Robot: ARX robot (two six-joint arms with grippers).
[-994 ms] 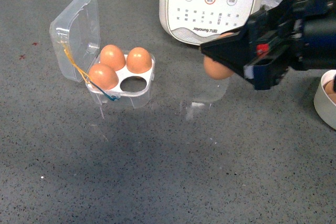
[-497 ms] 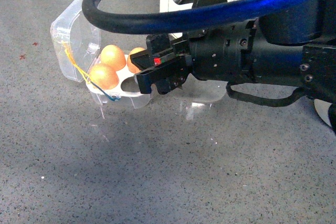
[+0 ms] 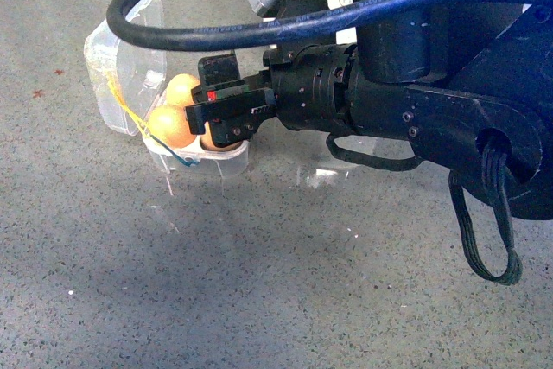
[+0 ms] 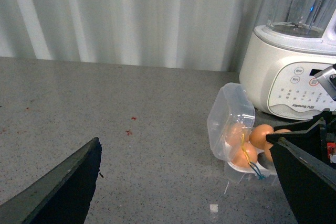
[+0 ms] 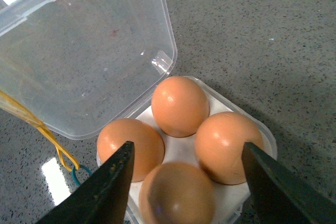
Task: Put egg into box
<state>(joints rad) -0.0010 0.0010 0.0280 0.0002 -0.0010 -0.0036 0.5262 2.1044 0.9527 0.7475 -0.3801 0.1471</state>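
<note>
The box (image 3: 130, 49) stands open at the table's back left, its clear lid raised and yellow and blue bands hanging at its side. My right gripper (image 3: 216, 118) hangs right over its white tray. In the right wrist view the gripper (image 5: 187, 146) is open, and the egg (image 5: 176, 192) sits in the tray hole between the fingers, free of both. Three other brown eggs (image 5: 180, 106) fill the other holes. My left gripper (image 4: 182, 140) is open and empty, well away from the box (image 4: 226, 114).
The big white cooker (image 4: 283, 77) stands just behind the box. My right arm with its blue cable (image 3: 415, 118) fills the middle and right of the front view and hides what lies behind it. Bare grey tabletop (image 3: 216, 283) lies in front.
My right gripper carried the egg from beside the cooker leftward to over the box. The egg now rests in the tray's fourth hole and the jaws stand open around it.
</note>
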